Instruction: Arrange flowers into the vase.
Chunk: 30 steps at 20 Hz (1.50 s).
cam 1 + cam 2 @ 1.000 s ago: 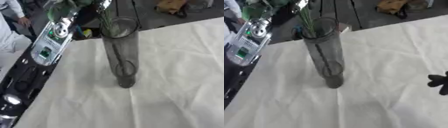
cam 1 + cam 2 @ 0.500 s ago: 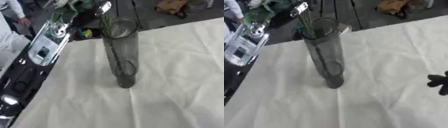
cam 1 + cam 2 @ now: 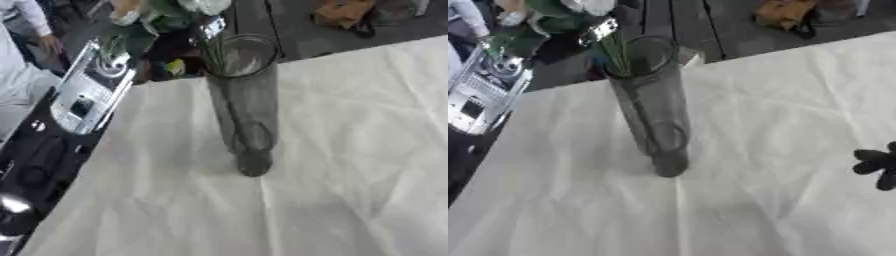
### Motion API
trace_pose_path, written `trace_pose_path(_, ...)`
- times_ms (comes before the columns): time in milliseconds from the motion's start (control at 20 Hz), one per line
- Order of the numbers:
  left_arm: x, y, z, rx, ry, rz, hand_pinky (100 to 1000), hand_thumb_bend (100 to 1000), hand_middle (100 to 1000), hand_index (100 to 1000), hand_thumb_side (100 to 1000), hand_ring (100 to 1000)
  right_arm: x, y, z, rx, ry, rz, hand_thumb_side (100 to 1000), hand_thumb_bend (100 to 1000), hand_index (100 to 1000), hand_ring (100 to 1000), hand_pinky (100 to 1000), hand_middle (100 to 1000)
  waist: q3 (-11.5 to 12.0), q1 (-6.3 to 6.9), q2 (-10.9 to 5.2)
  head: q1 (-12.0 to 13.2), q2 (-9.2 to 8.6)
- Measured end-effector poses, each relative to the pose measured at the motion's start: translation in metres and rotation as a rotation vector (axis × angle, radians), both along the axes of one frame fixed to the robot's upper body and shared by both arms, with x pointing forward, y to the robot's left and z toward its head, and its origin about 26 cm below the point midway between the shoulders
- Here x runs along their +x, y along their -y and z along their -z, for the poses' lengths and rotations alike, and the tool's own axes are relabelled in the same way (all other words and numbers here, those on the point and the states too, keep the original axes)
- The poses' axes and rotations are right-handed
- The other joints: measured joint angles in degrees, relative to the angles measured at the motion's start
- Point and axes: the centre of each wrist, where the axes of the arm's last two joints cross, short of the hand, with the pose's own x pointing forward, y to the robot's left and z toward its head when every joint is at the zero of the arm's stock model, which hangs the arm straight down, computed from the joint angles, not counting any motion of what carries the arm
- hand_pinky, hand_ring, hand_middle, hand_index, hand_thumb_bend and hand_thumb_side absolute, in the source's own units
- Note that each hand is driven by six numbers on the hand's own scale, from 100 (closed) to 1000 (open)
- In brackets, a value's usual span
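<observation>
A tall clear glass vase (image 3: 245, 105) stands upright on the white cloth (image 3: 350, 150) that covers the worktop, nearer the far edge and left of centre. Thin green stems (image 3: 619, 56) enter its mouth and lean against the far-left side of the rim. The flower heads and leaves (image 3: 171, 12) sit above the rim, at the top edge of the view, beyond the far edge of the worktop.

The left arm (image 3: 74, 107) runs along the left edge of the worktop toward the flowers. The left hand (image 3: 597, 31) shows only as a silver part beside the leaves, just above the stems; whether its fingers grip the stems cannot be determined.

The right hand (image 3: 877, 165) appears at the right edge of the right eye view, over the cloth and well apart from the vase. Only dark fingertips show; its open or closed state cannot be determined.
</observation>
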Motion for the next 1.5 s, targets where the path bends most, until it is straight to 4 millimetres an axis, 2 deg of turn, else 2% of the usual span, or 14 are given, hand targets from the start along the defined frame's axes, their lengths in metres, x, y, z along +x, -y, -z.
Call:
trace_pose_path(250,-0.002,-0.001,-0.001,0.038,-0.014,-0.001,797,100,944,1000,1000,894,0.0,0.0,0.0,0.0,0.0,0.0,1000,100,811,688,865,499,0.01,0.0,-0.04,0.0,0.0)
trace_pose_path(500,-0.002,-0.003,-0.002,0.101,-0.068,0.01,817,100,961,1000,1000,912,0.0,0.0,0.001,0.001,-0.005,0.002,1000,100,809,687,865,499,0.02,0.0,-0.24,0.0,0.0)
trace_pose_path(550,-0.002,-0.003,-0.002,0.109,-0.076,0.012,847,145,975,1000,1000,933,0.0,0.0,0.001,0.001,-0.006,0.002,1000,100,809,684,865,498,0.02,0.0,-0.25,0.0,0.0)
trace_pose_path(600,-0.002,-0.004,-0.002,0.117,-0.085,0.012,853,227,976,1000,1000,936,0.0,0.0,0.001,0.002,-0.006,0.003,1000,100,809,683,866,498,0.02,0.0,-0.25,0.0,-0.01)
trace_pose_path(650,-0.002,-0.004,-0.002,0.126,-0.097,0.012,853,227,976,1000,1000,936,0.0,0.0,0.001,0.002,-0.007,0.003,1000,100,809,683,866,498,0.02,0.0,-0.26,0.01,-0.01)
trace_pose_path(750,-0.001,-0.005,-0.002,0.144,-0.128,0.016,857,314,977,1000,1000,938,0.0,0.0,0.001,0.001,-0.008,0.003,1000,100,809,683,866,497,0.01,0.0,-0.26,0.02,-0.01)
trace_pose_path(950,0.001,-0.007,-0.002,0.159,-0.165,0.022,857,314,977,1000,1000,938,-0.001,0.001,0.001,0.0,-0.01,0.002,1000,100,809,683,866,497,0.0,0.0,-0.26,0.04,-0.01)
trace_pose_path(1000,0.0,-0.008,-0.003,0.16,-0.168,0.023,847,268,974,1000,1000,930,-0.001,0.001,0.002,0.0,-0.012,0.003,1000,100,809,682,867,496,0.0,0.0,-0.26,0.04,-0.01)
trace_pose_path(1100,0.0,-0.008,-0.006,0.152,-0.164,0.025,844,274,972,1000,1000,928,-0.001,0.001,0.002,-0.001,-0.014,0.002,1000,100,809,682,867,496,-0.03,0.0,-0.26,0.04,-0.01)
trace_pose_path(1200,-0.001,-0.009,-0.01,0.127,-0.153,0.032,843,317,971,1000,1000,927,-0.001,0.001,0.002,-0.001,-0.016,0.002,1000,100,809,682,867,496,-0.19,0.0,-0.26,0.04,-0.03)
trace_pose_path(1350,-0.001,-0.009,-0.012,0.089,-0.141,0.045,840,448,968,1000,1000,924,-0.001,0.001,0.002,-0.004,-0.018,0.003,1000,100,809,682,867,495,-0.29,0.0,-0.26,0.08,-0.03)
trace_pose_path(1500,-0.001,-0.009,-0.015,0.067,-0.133,0.053,849,503,972,1000,1000,928,-0.001,0.001,0.002,-0.005,-0.018,0.003,1000,100,809,682,868,495,-0.33,0.0,-0.26,0.11,-0.03)
